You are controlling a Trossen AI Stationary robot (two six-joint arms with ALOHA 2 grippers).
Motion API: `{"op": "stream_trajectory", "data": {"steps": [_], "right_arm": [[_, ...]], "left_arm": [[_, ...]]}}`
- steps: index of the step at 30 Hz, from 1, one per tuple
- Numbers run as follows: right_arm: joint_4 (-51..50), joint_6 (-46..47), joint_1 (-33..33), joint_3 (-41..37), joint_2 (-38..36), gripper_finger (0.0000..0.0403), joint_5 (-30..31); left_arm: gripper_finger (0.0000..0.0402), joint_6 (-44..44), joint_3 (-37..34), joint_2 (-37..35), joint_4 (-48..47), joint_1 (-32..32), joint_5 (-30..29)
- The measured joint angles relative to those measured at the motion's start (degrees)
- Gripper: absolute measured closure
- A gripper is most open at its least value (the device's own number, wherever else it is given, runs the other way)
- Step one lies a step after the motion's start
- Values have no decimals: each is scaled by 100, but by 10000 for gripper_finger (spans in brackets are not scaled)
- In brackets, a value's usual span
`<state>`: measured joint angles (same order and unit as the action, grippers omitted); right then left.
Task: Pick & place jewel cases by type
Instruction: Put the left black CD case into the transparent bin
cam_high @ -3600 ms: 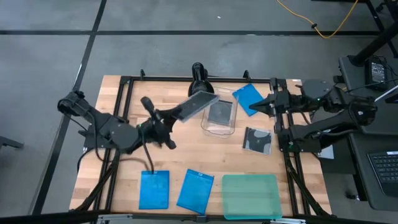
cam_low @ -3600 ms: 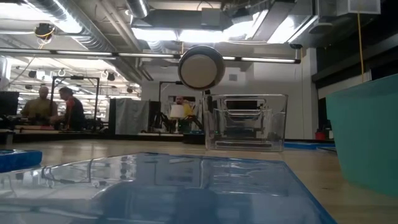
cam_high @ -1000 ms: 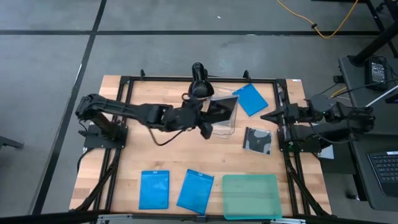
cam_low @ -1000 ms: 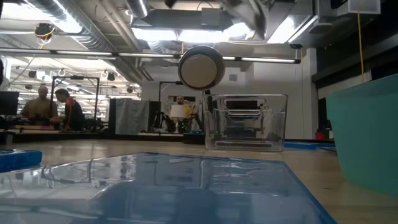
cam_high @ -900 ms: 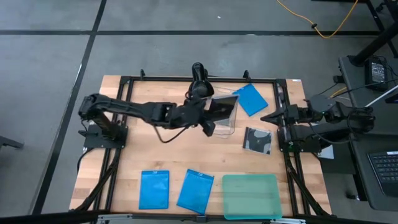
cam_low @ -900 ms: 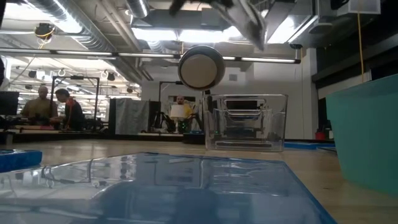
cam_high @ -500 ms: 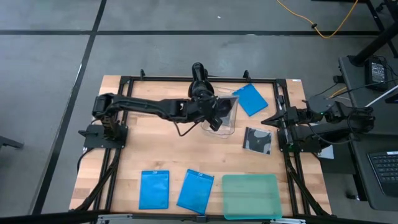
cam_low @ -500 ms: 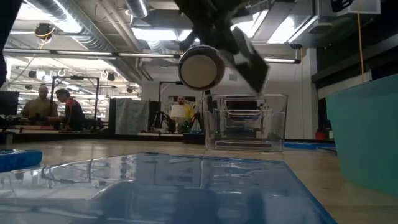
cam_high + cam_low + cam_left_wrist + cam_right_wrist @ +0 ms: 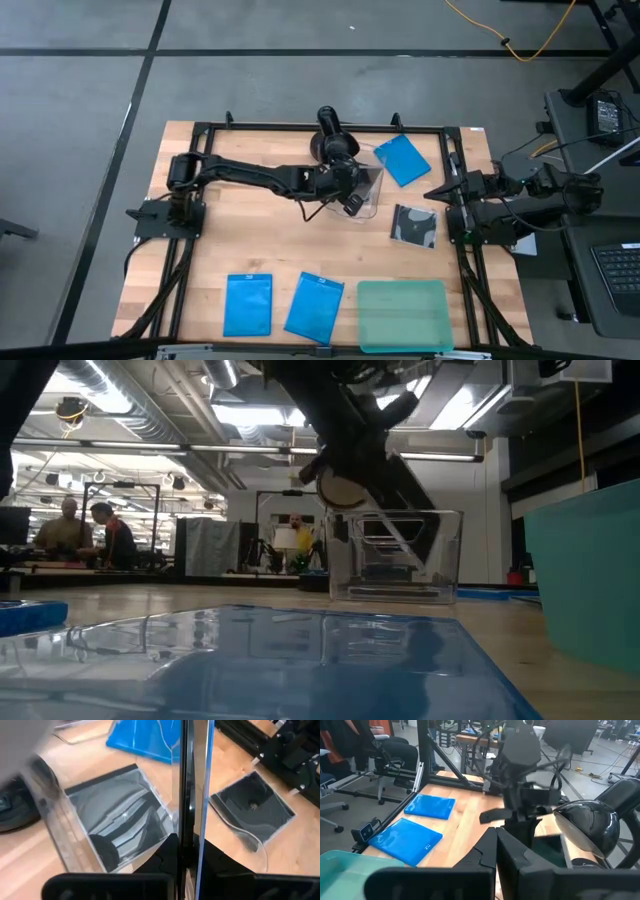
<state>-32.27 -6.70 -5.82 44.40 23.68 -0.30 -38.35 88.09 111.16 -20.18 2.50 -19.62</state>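
Your left arm stretches across the upper centre, its left gripper (image 9: 352, 196) clamped on a disc case (image 9: 192, 795) edge-up over the clear tub (image 9: 368, 205). Your right gripper (image 9: 433, 192), closed and empty, waits at right.

Three bright blue jewel cases (image 9: 248, 304) lie on the pale wooden table (image 9: 250, 240), beside a translucent teal tray (image 9: 401, 315). A black-and-clear disc case (image 9: 413, 225) sits near the clear tub (image 9: 365, 195).
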Motion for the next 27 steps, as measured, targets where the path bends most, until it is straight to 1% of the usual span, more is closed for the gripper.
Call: {"op": "stream_trajectory", "data": {"steps": [6,9,12,17,22,24,27], "right_arm": [[-13,7,2,0,-15,397,-168],[-18,16,2,0,-15,397,-245],[-20,30,2,0,-15,397,-252],[-20,39,2,0,-15,397,-295],[-20,18,2,0,-15,397,-297],[-20,12,2,0,-15,397,-298],[-21,6,2,0,-15,397,-299]], "left_arm": [[384,-132,0,171,176,78,-145],[384,-254,0,278,280,186,-55],[384,-270,4,348,455,231,171],[382,-278,4,354,515,266,139],[366,-399,4,352,505,343,521],[358,-398,4,352,502,345,544],[348,-395,4,352,498,345,400]]}}
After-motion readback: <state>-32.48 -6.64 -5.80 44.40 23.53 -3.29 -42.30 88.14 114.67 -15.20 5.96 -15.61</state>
